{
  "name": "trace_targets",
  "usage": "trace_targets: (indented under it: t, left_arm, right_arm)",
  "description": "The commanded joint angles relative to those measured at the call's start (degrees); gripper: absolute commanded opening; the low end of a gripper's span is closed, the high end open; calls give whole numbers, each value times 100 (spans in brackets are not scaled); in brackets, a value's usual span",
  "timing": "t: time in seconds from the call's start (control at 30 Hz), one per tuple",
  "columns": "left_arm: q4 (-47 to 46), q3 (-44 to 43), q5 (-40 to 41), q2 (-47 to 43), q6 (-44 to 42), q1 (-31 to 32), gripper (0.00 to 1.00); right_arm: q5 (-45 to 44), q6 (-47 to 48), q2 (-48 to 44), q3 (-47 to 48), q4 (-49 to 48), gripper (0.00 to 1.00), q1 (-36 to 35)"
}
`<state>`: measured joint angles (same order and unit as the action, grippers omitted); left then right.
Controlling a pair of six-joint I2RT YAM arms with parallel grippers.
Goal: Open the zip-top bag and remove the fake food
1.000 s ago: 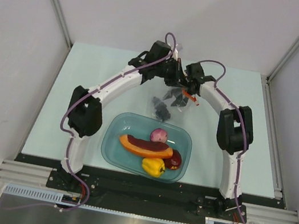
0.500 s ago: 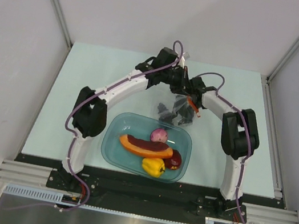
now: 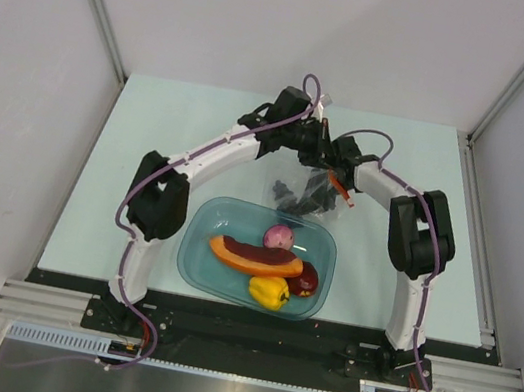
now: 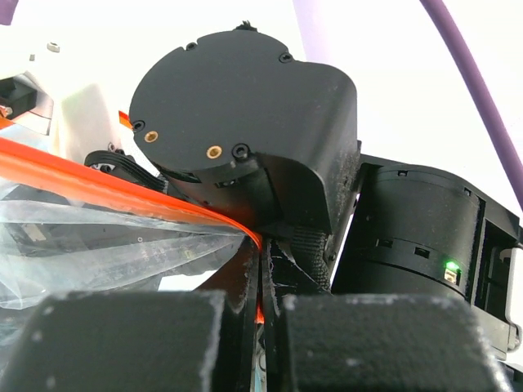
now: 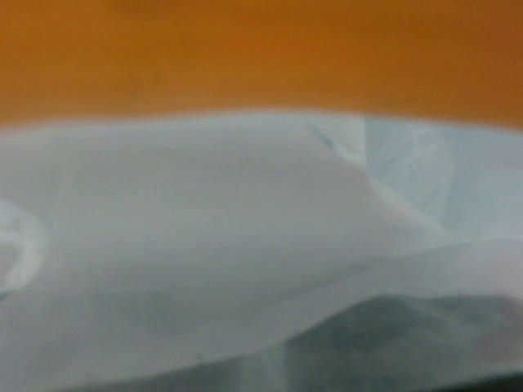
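Left pincer (image 4: pixel 261 287) clamped on the orange strip (image 4: pixel 98 189) of the bag (image 3: pixel 311 193), held over the bench (image 3: pixel 151 136) beyond the tub (image 3: pixel 193 250); right pincer (image 3: pixel 337 172) at its mouth, grip unclear; berries (image 3: pixel 287 198) inside

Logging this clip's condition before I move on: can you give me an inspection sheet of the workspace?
Surface: pale green table, no spills seen.
Job's things: zip-top bag held between both arms, dark berry cluster inside; onion, long slice, yellow pepper, apple in teal tub.
Clutter: nothing seen.
Grippers: left gripper shut on the bag's orange strip; right gripper at its mouth, state unclear.
Cables: purple cable looped along each arm.
Surroundings: white walls on three sides.
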<state>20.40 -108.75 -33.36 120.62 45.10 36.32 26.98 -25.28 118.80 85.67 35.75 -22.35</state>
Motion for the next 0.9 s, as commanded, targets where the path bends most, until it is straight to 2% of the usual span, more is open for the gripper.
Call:
trace_targets:
  t: [0.0, 0.13, 0.17, 0.4, 0.87]
  left_arm:
    - [-239, 99, 32, -276, 51, 86, 0]
    - [-221, 117, 32, -284, 25, 86, 0]
    - [-221, 117, 40, -284, 25, 86, 0]
    - [-54, 82, 102, -328, -159, 42, 0]
    - [324, 275, 208, -495, -740, -318, 0]
  right_arm:
    - [439, -240, -279, -111, -296, 18, -15]
    - [519, -311, -358, -129, -393, 6, 11]
    - [510, -311, -358, -129, -402, 1, 20]
    - [466, -294, -665, -129, -349, 0, 152]
    - [176, -373, -1939, -103, -85, 0, 486]
